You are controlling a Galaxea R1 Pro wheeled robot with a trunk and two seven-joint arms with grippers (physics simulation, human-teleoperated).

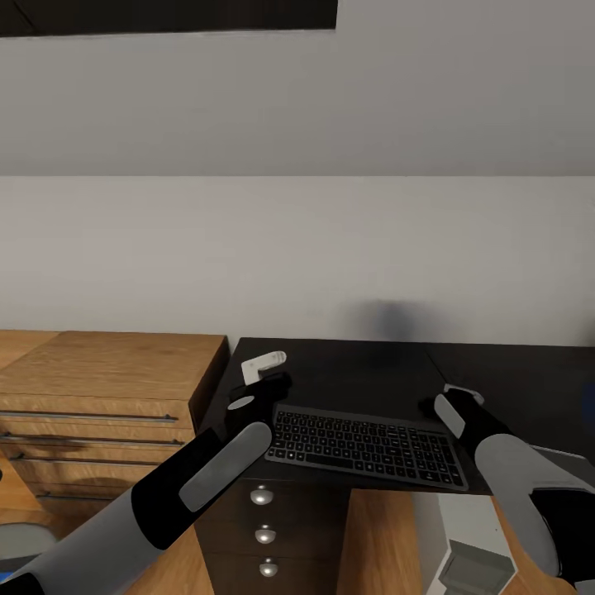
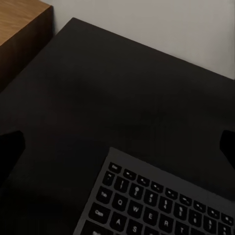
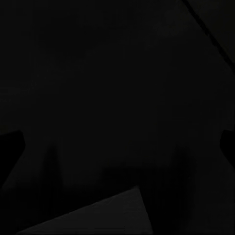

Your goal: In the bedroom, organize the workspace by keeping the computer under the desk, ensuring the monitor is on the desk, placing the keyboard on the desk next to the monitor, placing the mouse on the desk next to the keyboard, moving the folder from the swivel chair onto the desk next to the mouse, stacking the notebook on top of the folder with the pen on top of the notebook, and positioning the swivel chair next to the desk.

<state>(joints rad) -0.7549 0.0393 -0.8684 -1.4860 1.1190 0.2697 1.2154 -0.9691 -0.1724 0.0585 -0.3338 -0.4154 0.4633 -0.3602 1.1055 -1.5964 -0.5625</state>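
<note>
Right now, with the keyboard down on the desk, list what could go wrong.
1. The keyboard lies along the desk's front edge; a nudge while withdrawing could tip it off.
2. The left gripper and right gripper flank its ends closely, so lifting carelessly may drag it askew.

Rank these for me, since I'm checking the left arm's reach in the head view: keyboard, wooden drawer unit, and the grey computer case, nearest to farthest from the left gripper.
1. Keyboard, on the black desk right beside the left gripper.
2. Wooden drawer unit, off to its left.
3. Grey computer case, low down toward the right arm's side.
</note>
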